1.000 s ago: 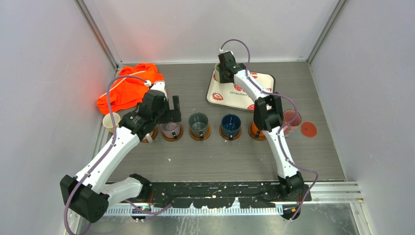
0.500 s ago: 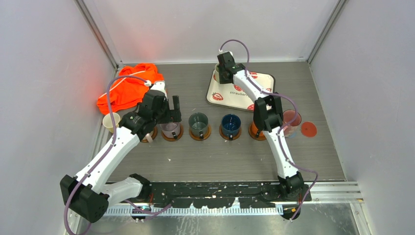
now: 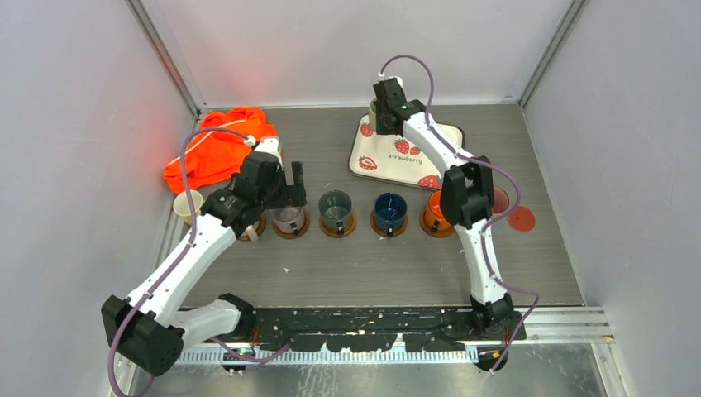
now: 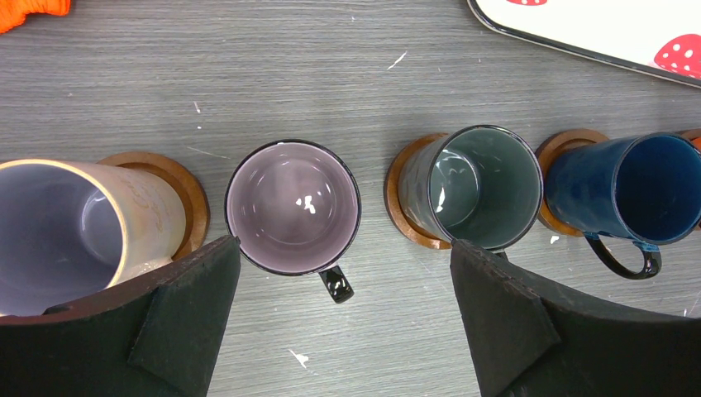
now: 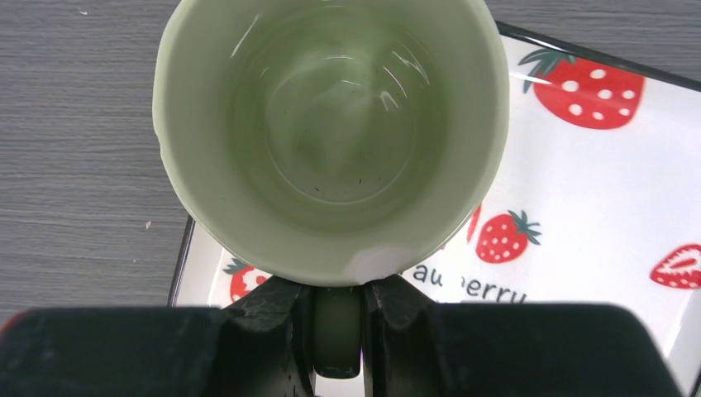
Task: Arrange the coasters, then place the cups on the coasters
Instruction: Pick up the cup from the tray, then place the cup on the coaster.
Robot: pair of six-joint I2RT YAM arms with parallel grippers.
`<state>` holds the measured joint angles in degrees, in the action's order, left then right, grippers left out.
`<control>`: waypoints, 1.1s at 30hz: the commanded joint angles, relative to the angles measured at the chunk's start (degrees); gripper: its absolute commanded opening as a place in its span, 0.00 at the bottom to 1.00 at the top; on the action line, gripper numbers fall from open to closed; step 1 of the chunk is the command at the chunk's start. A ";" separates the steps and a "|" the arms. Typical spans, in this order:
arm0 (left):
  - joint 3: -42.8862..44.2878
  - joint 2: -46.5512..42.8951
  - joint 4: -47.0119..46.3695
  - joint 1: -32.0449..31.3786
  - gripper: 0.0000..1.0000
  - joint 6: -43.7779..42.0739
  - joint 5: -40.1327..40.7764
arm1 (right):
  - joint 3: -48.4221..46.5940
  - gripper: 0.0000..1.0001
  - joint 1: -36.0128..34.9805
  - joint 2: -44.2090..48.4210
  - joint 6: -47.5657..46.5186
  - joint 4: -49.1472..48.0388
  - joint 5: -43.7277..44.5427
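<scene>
My right gripper (image 5: 337,331) is shut on the handle of the pale green cup (image 5: 331,132), held above the back left corner of the strawberry tray (image 5: 595,190). In the top view this gripper (image 3: 385,116) hides the cup. My left gripper (image 4: 345,273) is open above the lilac cup (image 4: 293,205), which stands between its fingers, untouched. In the row, the cream cup (image 4: 58,231), the grey-green cup (image 4: 484,186) and the navy cup (image 4: 636,188) stand on brown coasters (image 4: 401,207). An orange cup (image 3: 432,213) sits on a coaster behind my right arm. A red coaster (image 3: 521,218) lies bare.
An orange cloth (image 3: 216,149) lies bunched at the back left. Another cream cup (image 3: 186,207) stands by the left wall. A pink cup (image 3: 500,198) is mostly hidden behind my right elbow. Walls close in the table on three sides.
My right gripper has shifted slightly back and right with the pale green cup, and its elbow has swung right, covering more of the pink cup. The left arm has not moved.
</scene>
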<state>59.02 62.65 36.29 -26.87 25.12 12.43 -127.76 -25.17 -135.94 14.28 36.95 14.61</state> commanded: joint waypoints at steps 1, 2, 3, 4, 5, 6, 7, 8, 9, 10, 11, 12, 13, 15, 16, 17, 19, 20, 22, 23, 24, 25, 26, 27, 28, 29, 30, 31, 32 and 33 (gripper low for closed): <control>0.85 -0.60 -1.48 0.24 1.00 -0.26 0.59 | 1.66 0.00 -0.32 9.36 1.32 -4.52 3.51; 0.83 -0.60 -1.49 0.24 1.00 -0.25 0.58 | 2.64 0.01 -0.33 10.42 1.36 -4.56 3.87; 0.82 -0.60 -1.49 0.24 1.00 -0.28 0.58 | 3.33 0.00 -0.39 11.26 1.44 -4.64 4.05; 0.83 -0.60 -1.47 0.24 1.00 -0.26 0.58 | 3.96 0.01 -0.37 12.10 1.49 -4.62 4.29; 0.82 -0.59 -1.42 0.24 1.00 -0.30 0.65 | 4.73 0.00 -0.35 12.95 1.58 -4.67 4.51; 0.83 -0.62 -1.43 0.24 1.00 -0.26 0.74 | 5.53 0.01 -0.39 13.77 1.71 -4.67 4.74; 0.77 -0.68 -1.40 0.24 1.00 -0.27 0.82 | 6.38 0.01 -0.39 14.76 1.80 -4.64 5.07; 0.76 -0.69 -1.45 0.24 1.00 -0.30 0.84 | 7.23 0.00 -0.38 15.69 2.06 -4.65 5.37; 0.74 -0.69 -1.44 0.24 1.00 -0.26 0.85 | 8.05 0.01 -0.36 16.59 2.28 -4.64 5.77; 0.70 -0.69 -1.47 0.24 1.00 -0.26 0.78 | 8.93 0.01 -0.37 17.62 2.53 -4.61 6.18; 0.72 -0.61 -1.49 0.24 1.00 -0.26 0.64 | 9.77 0.00 -0.40 18.57 2.66 -4.49 6.73; 0.61 -0.53 -1.57 0.24 1.00 -0.21 0.51 | 10.53 0.00 -0.33 19.59 2.90 -4.41 7.27; 0.63 -0.39 -1.51 0.17 1.00 -0.20 0.31 | 11.38 0.01 -0.37 20.64 3.08 -4.23 7.86; 0.65 -0.18 -1.58 0.11 1.00 -0.08 0.09 | 13.25 0.01 -0.32 22.79 3.50 -3.96 9.11; 0.65 0.01 -1.58 0.07 1.00 -0.09 -0.06 | 14.31 0.01 -0.28 24.34 3.85 -3.84 9.98; 0.63 0.08 -1.59 0.07 1.00 -0.08 -0.19 | 15.37 0.01 -0.27 25.11 4.22 -3.74 10.46; 0.62 0.25 -1.66 -0.08 1.00 -0.09 -0.34 | 17.63 0.01 -0.23 27.83 5.12 -3.64 11.82; 0.62 0.27 -1.66 -0.11 1.00 -0.08 -0.38 | 18.78 0.01 -0.14 29.00 5.54 -3.57 12.16; 0.65 0.28 -1.72 -0.27 1.00 -0.08 -0.38 | 20.63 0.01 0.08 31.02 6.28 -3.36 12.78; 0.65 0.25 -1.75 -0.35 1.00 -0.12 -0.45 | 21.49 0.01 0.21 32.00 6.69 -3.05 13.14; 0.65 0.20 -1.75 -0.41 1.00 -0.08 -0.47 | 22.25 0.01 0.35 32.88 7.12 -2.74 13.50; 0.55 0.19 -1.82 -0.44 1.00 -0.15 -0.47 | 23.28 0.01 0.45 33.81 7.52 -2.18 13.84; 0.54 0.19 -1.79 -0.52 1.00 -0.16 -0.47 | 24.24 0.01 0.58 34.79 7.91 -1.88 14.10; 0.55 0.23 -1.79 -0.52 1.00 -0.21 -0.47 | 25.09 0.00 0.64 35.72 8.21 -1.77 14.46; 0.54 0.19 -1.81 -0.62 1.00 -0.19 -0.43 | 26.13 0.00 0.69 36.74 8.58 -1.56 14.70; 0.62 0.23 -1.84 -0.71 1.00 -0.18 -0.59 | 26.98 0.00 0.72 37.66 8.83 -1.27 15.00; 0.65 0.27 -1.84 -0.77 1.00 -0.21 -0.64 | 27.75 0.00 0.81 38.65 9.02 -0.89 15.27; 0.62 0.28 -1.84 -0.81 1.00 -0.22 -0.71 | 28.61 0.00 0.85 39.56 9.26 -0.46 15.73; 0.64 0.32 -1.79 -0.81 1.00 -0.17 -0.73 | 29.41 0.01 0.96 40.59 9.60 -0.02 16.02; 0.64 0.28 -1.83 -0.81 1.00 -0.16 -0.86 | 30.40 0.00 1.20 41.66 9.94 0.24 16.30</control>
<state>59.05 62.89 36.27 -27.38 25.12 12.27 -98.78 -24.51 -101.19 21.85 39.20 26.72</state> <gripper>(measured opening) 0.996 0.248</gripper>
